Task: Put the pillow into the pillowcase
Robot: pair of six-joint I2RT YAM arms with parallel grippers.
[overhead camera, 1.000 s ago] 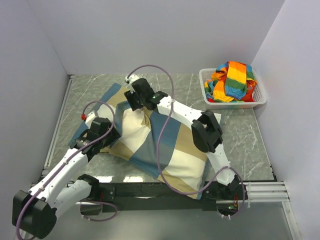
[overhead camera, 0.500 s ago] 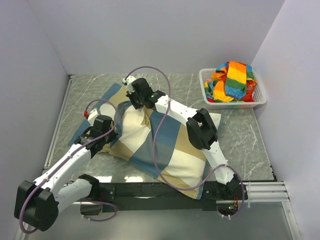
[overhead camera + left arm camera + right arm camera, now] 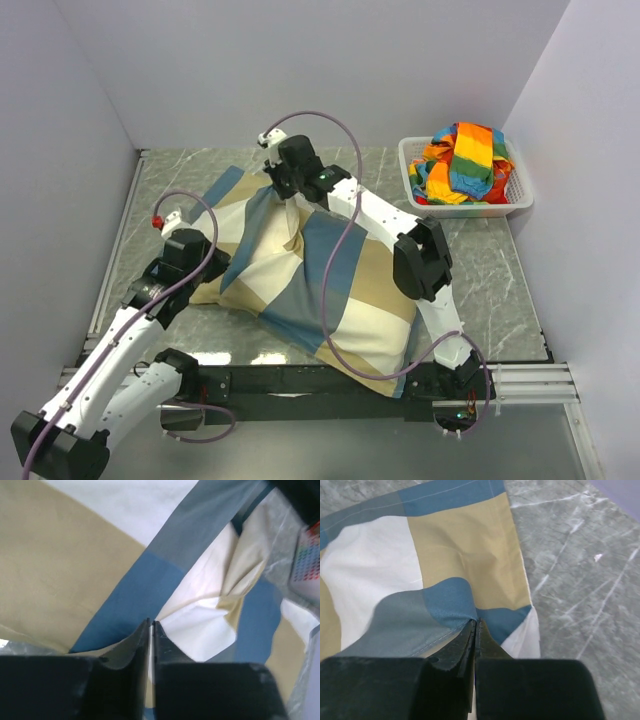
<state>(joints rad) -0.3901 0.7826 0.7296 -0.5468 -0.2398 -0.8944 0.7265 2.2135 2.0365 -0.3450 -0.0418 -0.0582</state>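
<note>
The pillowcase (image 3: 330, 290), in big blocks of blue, tan and off-white, lies plump and rumpled across the middle of the table. The pillow is hidden; no cream fabric of its own shows. My right gripper (image 3: 283, 192) is at the case's far end, shut on a blue hemmed edge (image 3: 447, 611) and holding it up off the table so the cloth rises to a peak. Seen from the right wrist, the right gripper (image 3: 476, 621) has its jaws pressed together on that hem. My left gripper (image 3: 203, 268) is at the case's left side, and the left gripper (image 3: 151, 622) is shut on a thin fold of the case.
A white basket (image 3: 518, 196) heaped with rainbow-striped cloth (image 3: 462, 158) stands at the back right. Grey marbled table (image 3: 490, 280) shows to the right of the case. Walls close in on the left, back and right. A black rail (image 3: 300, 380) runs along the near edge.
Both grippers have shut on the pillowcase. The right one has lifted the far edge up and back; the left arm has lifted the left side.
</note>
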